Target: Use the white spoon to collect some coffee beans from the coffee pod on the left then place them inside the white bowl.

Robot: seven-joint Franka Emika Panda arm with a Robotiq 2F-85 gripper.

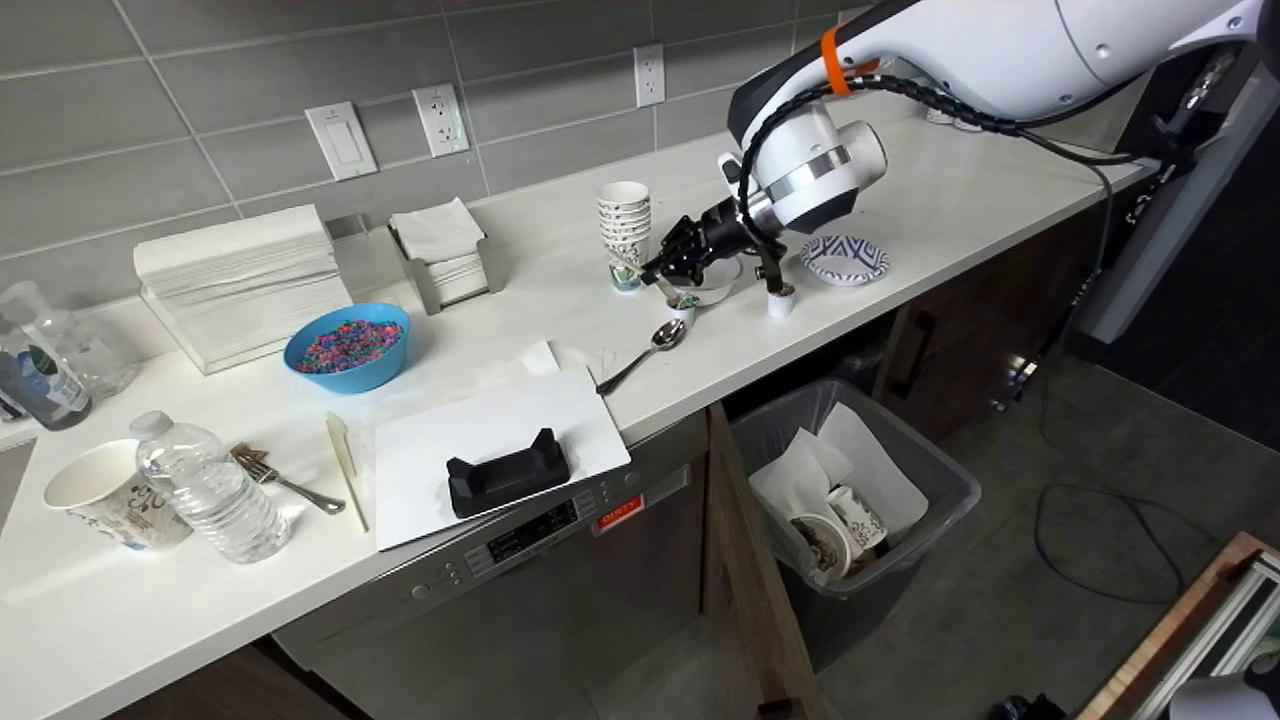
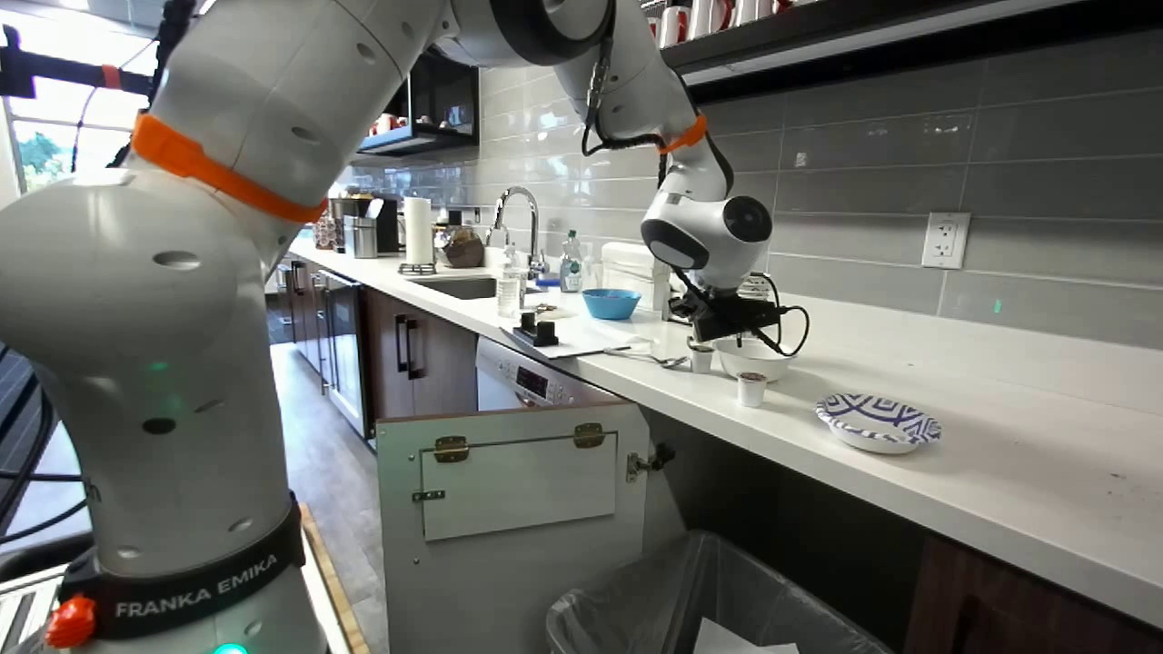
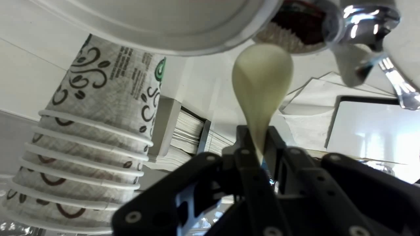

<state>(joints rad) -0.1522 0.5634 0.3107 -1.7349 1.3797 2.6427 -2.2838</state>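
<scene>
The counter [image 1: 548,292] carries a white bowl [image 2: 763,362] and cups [image 1: 626,222].

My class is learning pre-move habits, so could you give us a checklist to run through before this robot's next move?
1. White spoon gripped: ok, the gripper clasps its handle.
2. Load on its head: cannot tell; the face seen in the wrist view shows none.
3. Coffee pod, leftmost in both exterior views, upright: ok.
4. White bowl right side up: ok.
5. Metal spoon clear of that pod: cannot tell; its head lies close by.
</scene>
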